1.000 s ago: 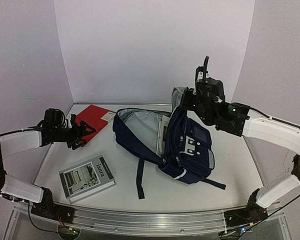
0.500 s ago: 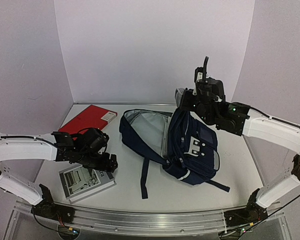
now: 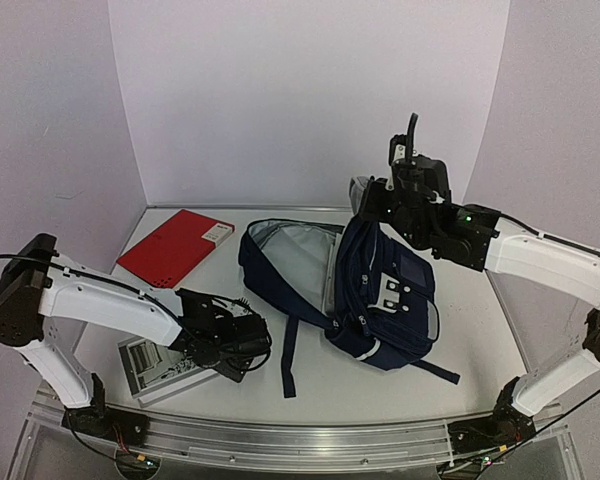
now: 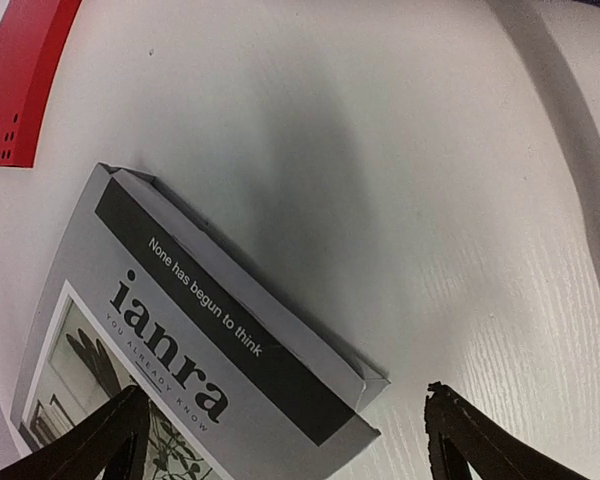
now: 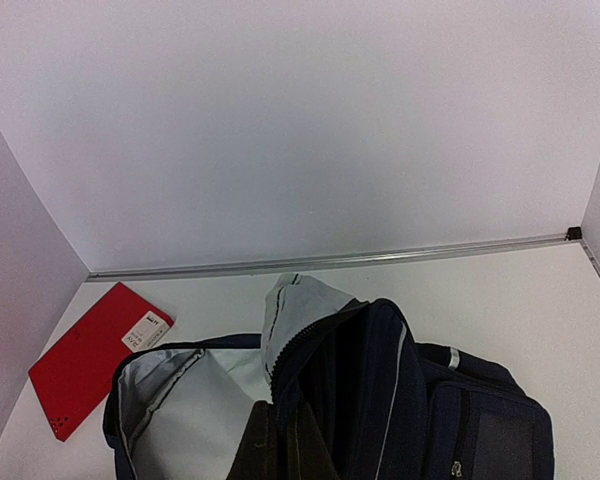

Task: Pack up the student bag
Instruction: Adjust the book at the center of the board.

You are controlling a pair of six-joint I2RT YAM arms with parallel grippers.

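Note:
The student bag (image 3: 385,295) is a navy backpack lying in the middle of the table, its mouth open and its light grey lining (image 3: 290,255) showing. My right gripper (image 3: 368,207) is shut on the bag's upper rim and holds that flap up. In the right wrist view its fingers (image 5: 283,415) pinch the rim of the bag (image 5: 410,390). My left gripper (image 3: 248,342) is open and low over the table at the right corner of a grey "ianra" book (image 3: 160,365). In the left wrist view its jaws (image 4: 285,425) straddle the corner of that book (image 4: 180,350).
A red book (image 3: 175,246) lies flat at the back left, and also shows in the left wrist view (image 4: 20,80) and the right wrist view (image 5: 95,355). A dark strap (image 3: 288,355) trails from the bag towards the front. Walls close the back and sides.
My left arm has swung from beside the red book, forward and right, down to the grey book's right corner. The bag shifted slightly early on. The right gripper has stayed put.

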